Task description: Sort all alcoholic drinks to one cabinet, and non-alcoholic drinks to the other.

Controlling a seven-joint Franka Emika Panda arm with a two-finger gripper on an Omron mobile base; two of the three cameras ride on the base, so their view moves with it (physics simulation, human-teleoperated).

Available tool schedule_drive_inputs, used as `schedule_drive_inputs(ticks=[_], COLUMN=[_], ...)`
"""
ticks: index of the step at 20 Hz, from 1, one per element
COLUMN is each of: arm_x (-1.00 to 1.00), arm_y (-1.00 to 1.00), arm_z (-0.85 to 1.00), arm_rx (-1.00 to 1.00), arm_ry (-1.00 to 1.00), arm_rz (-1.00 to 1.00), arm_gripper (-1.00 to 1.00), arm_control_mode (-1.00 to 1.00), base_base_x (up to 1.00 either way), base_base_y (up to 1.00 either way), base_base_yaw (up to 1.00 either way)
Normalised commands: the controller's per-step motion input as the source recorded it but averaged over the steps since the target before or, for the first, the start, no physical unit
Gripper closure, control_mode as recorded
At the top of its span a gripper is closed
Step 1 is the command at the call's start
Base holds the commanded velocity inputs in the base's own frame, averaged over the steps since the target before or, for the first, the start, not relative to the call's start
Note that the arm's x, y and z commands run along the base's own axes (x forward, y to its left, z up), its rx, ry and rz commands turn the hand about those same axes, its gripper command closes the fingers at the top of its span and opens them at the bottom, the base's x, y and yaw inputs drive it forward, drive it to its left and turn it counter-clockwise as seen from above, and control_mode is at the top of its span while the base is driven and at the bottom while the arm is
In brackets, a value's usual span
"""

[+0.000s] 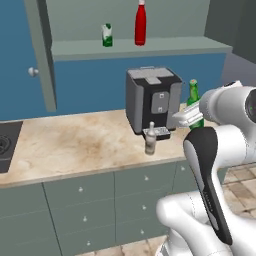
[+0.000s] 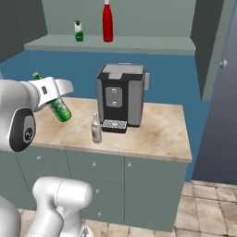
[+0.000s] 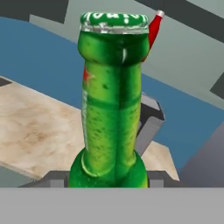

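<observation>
My gripper (image 1: 194, 119) (image 2: 54, 98) is shut on the slim green glass bottle (image 1: 193, 93) (image 2: 63, 112) and holds it tilted above the counter, beside the coffee machine. In the hand view the green bottle (image 3: 111, 100) rises right in front of the camera, clamped low between both fingers (image 3: 154, 178). The pale grey-beige bottle (image 1: 150, 139) (image 2: 96, 128) stands on the counter in front of the machine. The tall red bottle (image 1: 140, 22) (image 2: 107, 21) (image 3: 153, 28) and the small green-and-white carton (image 1: 107, 35) (image 2: 78, 31) stand on the shelf of the open wall cabinet (image 1: 150, 48) (image 2: 139, 45).
A dark coffee machine (image 1: 152, 100) (image 2: 120, 95) stands mid-counter under the cabinet. The cabinet's doors (image 1: 42, 55) (image 2: 215, 51) hang open on both sides, with pale knobs. A cooktop (image 1: 7, 145) lies at the counter's left end. Drawer units (image 1: 100, 210) run below.
</observation>
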Motion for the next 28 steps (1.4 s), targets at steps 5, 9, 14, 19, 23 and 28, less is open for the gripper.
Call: schedule_drive_inputs(ticks=[5,9,14,19,23,28], arm_x=[0.0,0.0,0.0,0.0,0.0,0.0], arm_y=[0.0,0.0,0.0,0.0,0.0,0.0], arm_z=[0.0,0.0,0.0,0.0,0.0,0.0], arm_rx=[0.0,0.0,0.0,0.0,0.0,0.0], arm_ry=[0.0,0.0,0.0,0.0,0.0,0.0], arm_rz=[0.0,0.0,0.0,0.0,0.0,0.0], arm_gripper=[1.0,1.0,1.0,1.0,1.0,1.0], arm_control_mode=[1.0,1.0,1.0,1.0,1.0,1.0], base_base_x=[-0.74,-0.65,-0.57,-0.35,-0.05,0.0], base_base_y=[0.0,0.0,0.0,0.13,0.37,0.55], base_base_yaw=[-0.11,-0.1,-0.07,-0.03,0.0,0.0])
